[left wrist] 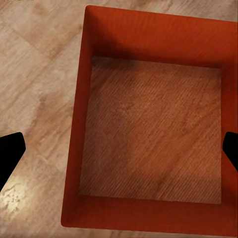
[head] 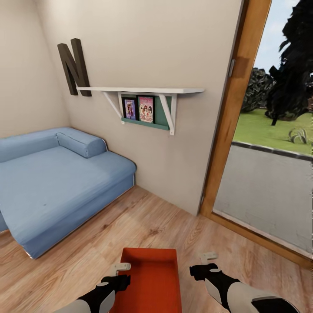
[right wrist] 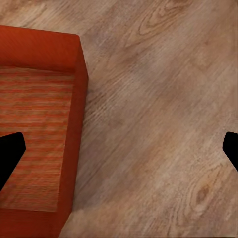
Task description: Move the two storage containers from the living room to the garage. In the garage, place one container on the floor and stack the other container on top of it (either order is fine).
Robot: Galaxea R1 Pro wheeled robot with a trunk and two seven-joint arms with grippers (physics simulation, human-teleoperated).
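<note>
Red-orange plastic sits low between both arms in the head view: one storage container point(head: 152, 278) rests open-topped on the wood-plank floor point(head: 143, 221), with the left gripper point(head: 120, 268) just beside its left wall and the right gripper point(head: 207, 261) a little off its right wall. Neither holds anything. The likely failure is an uneven two-sided squeeze, the right side arriving late and shoving the bin toward the blue sofa point(head: 56, 182) ahead and to the left. A white wall shelf point(head: 143, 90), a dark letter "N" point(head: 74, 66) and an open doorway point(head: 271, 148) lie well beyond; nothing blocks the bin itself.

From the left wrist, the left gripper point(left wrist: 119, 148) is spread wide, its dark fingertips point(left wrist: 10, 148) straddling the container's point(left wrist: 153, 134) near wall, one tip outside, one over the inside. Closing here could pinch only a thin smooth wall, which may slip.

From the right wrist, the right gripper point(right wrist: 119, 148) also stands wide open, one tip over the bin's point(right wrist: 39, 134) interior, the other above bare floor.
</note>
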